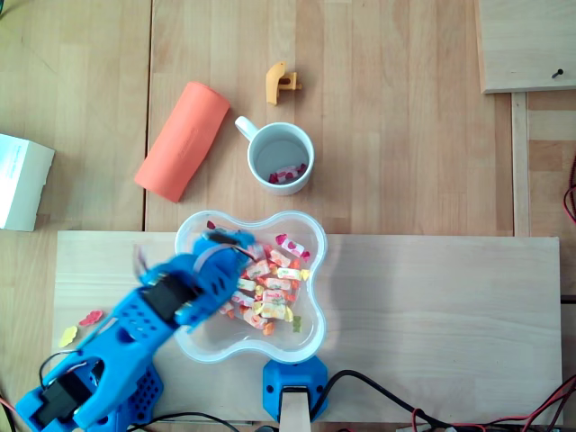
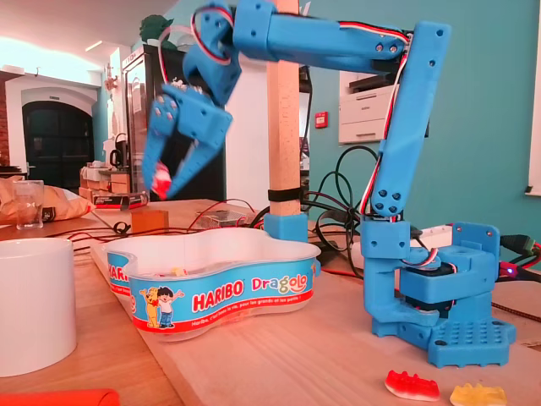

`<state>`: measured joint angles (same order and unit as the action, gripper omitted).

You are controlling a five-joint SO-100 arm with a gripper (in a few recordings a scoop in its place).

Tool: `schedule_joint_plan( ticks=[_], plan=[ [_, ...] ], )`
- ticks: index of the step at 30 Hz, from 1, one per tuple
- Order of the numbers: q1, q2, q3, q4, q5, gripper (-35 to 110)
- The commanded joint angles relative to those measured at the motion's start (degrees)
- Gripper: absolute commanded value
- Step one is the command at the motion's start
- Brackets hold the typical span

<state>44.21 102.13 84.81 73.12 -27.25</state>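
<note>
The blue arm's gripper (image 2: pixel 166 188) hung above the clover-shaped plastic tub (image 2: pixel 254 292), well clear of its rim, with the fingers pointing down. The jaws stood only narrowly apart and were closed on a wrapped sweet (image 2: pixel 162 178), a small red-and-white piece pinched between the tips of the fingers (image 2: pixel 152 173). In the overhead view the gripper (image 1: pixel 225 245) lay over the left half of the tub (image 1: pixel 320 297), above a loose heap of similar wrapped sweets (image 1: pixel 270 288) in pink, yellow, orange and white. Such a sweet was judged very light and small, with a smooth, crinkly wrapper that could slide between hard fingers. The body probably gave a little under pressure, while the twisted wrapper ends offered no firm purchase. The soundest hold was therefore across the middle of the body, with the tips closed to a narrow gap, as shown here. How deep the sweet sat between the fingers could not be told. A white mug (image 1: pixel 270 148) stood just beyond the tub, apart from it, and held one or two sweets (image 1: pixel 290 173) at its bottom. An orange roll (image 1: pixel 183 139) lay to the mug's left, and two gummy pieces (image 2: pixel 412 385) lay on the board near the arm's base.
</note>
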Motion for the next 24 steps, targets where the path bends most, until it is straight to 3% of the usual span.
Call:
schedule_joint_plan(
  ticks=[1,6,18,24],
  plan=[
    [-4.1,2.5,-7.1,-0.6,3.0,-2],
    [-8.1,2.1,-10.5,-2.7,7.6,-2],
    [-15.1,-4.8,-8.9,-23.3,9.5,-2],
    [-20.3,-7.5,-8.0,-24.8,9.1,-2]
  ],
)
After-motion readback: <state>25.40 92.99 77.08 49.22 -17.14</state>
